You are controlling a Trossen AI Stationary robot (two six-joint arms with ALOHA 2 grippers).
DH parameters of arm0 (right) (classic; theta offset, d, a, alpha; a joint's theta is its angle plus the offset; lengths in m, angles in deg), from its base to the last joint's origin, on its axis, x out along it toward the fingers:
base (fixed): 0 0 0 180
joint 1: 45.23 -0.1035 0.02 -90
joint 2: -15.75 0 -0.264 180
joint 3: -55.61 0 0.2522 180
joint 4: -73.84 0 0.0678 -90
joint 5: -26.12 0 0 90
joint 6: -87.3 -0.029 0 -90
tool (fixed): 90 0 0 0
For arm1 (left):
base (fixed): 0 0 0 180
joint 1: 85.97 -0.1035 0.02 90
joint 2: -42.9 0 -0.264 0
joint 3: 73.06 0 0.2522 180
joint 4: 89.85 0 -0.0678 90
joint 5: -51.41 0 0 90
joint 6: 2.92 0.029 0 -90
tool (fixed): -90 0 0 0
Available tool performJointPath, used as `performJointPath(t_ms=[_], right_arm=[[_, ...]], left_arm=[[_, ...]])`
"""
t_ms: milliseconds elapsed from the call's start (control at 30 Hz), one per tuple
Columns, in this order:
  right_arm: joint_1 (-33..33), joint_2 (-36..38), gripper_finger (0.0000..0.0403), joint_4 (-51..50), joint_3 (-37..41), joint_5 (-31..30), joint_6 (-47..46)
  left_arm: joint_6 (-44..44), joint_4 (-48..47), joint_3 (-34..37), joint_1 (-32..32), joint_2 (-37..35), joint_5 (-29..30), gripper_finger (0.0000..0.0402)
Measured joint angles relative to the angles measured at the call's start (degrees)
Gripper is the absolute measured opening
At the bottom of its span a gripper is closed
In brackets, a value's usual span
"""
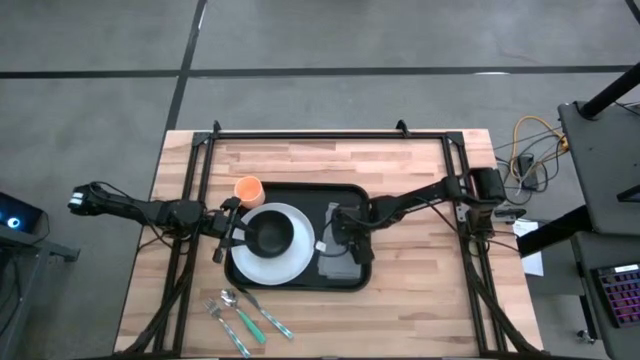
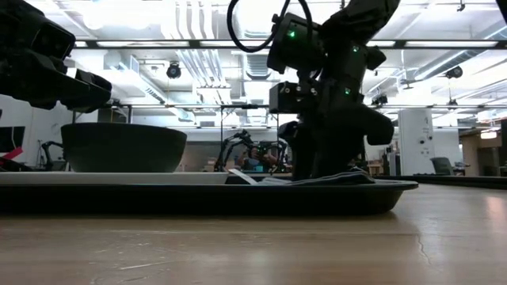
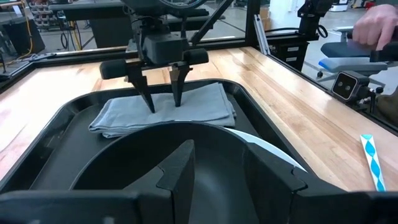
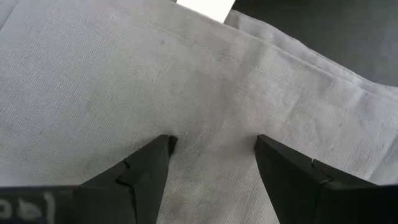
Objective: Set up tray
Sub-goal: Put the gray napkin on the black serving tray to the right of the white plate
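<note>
Here the right claw [image 1: 345,243] stands released, tips pressing the folded grey cloth napkin [image 1: 338,262] in the large black rectangular tray [image 1: 345,194]. The left claw [image 1: 228,236], at nine o'clock, grasps the dark round bowl [image 1: 271,234] on the round white plate [image 1: 292,264].

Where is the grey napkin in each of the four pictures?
High view: the grey napkin lies in the tray's right part, under the right gripper.
Low view: a thin pale fold on the tray, right of centre, under the dark arm.
Left wrist view: beyond the black bowl, centre.
Right wrist view: it fills nearly the whole picture.
Shared landmark: the open right gripper, fingertips on the napkin.
</note>
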Motion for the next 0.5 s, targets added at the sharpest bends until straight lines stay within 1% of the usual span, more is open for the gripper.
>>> performJointPath(t_ms=[100, 200, 300, 500], right_arm=[[1.2, 0.0, 0.0224, 0.2, 0.0, 0.2, 1.0], [2.6, 0.0, 0.0224, 0.3, 0.0, 3.0, 2.9], [3.7, -0.1, 0.0224, 0.6, 0.0, 5.0, 2.2], [4.2, 0.0, 0.0224, 0.2, 0.0, 5.0, 1.0]], left_arm=[[0.0, 0.0, 0.0, 0.0, 0.0, 0.0, 0.0119], [0.0, 0.0, 0.0, 0.0, 0.0, 0.0, 0.0119], [0.0, 0.0, 0.0, 0.0, 0.0, 0.0, 0.0119], [0.0, 0.0, 0.0, 0.0, 0.0, 0.0, 0.0119]])
